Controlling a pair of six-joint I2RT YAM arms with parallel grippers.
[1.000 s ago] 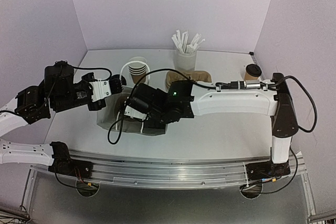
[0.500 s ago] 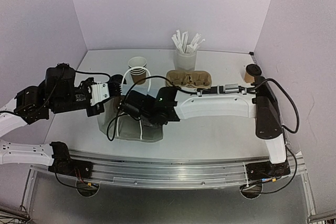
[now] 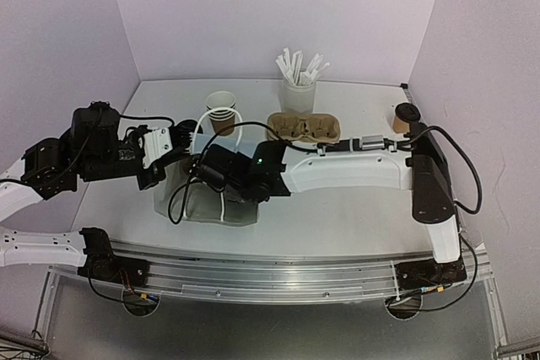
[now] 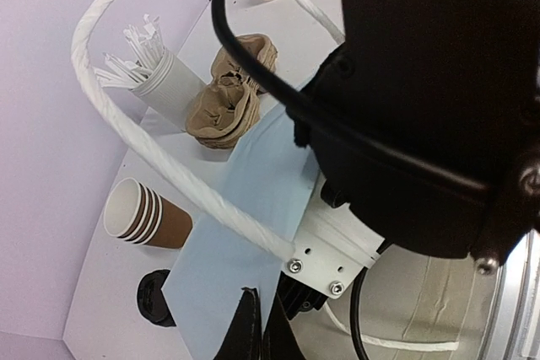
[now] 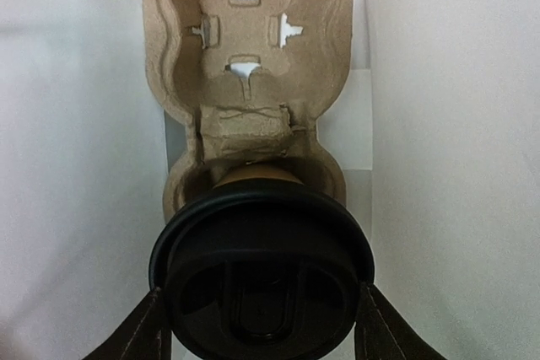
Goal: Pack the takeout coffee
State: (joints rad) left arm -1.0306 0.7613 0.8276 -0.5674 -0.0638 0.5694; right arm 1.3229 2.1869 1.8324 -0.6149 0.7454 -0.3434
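A pale blue paper bag with white rope handles stands open at the table's left. My left gripper is shut on the bag's wall at its rim, its fingers pinched together on the paper. My right gripper is down inside the bag, shut on a brown cup with a black lid. The cup sits at the near pocket of a pulp carrier on the bag's floor. The far pocket is empty. A second lidded cup stands at the far right.
A stack of lidless brown cups and a loose black lid stand behind the bag. A stack of pulp carriers and a white cup of straws are further back. The right arm spans the table's middle.
My right arm has swung left and reached lower into the bag with the lidded cup. My left gripper has kept its hold on the bag's rim, and the bag shifted slightly.
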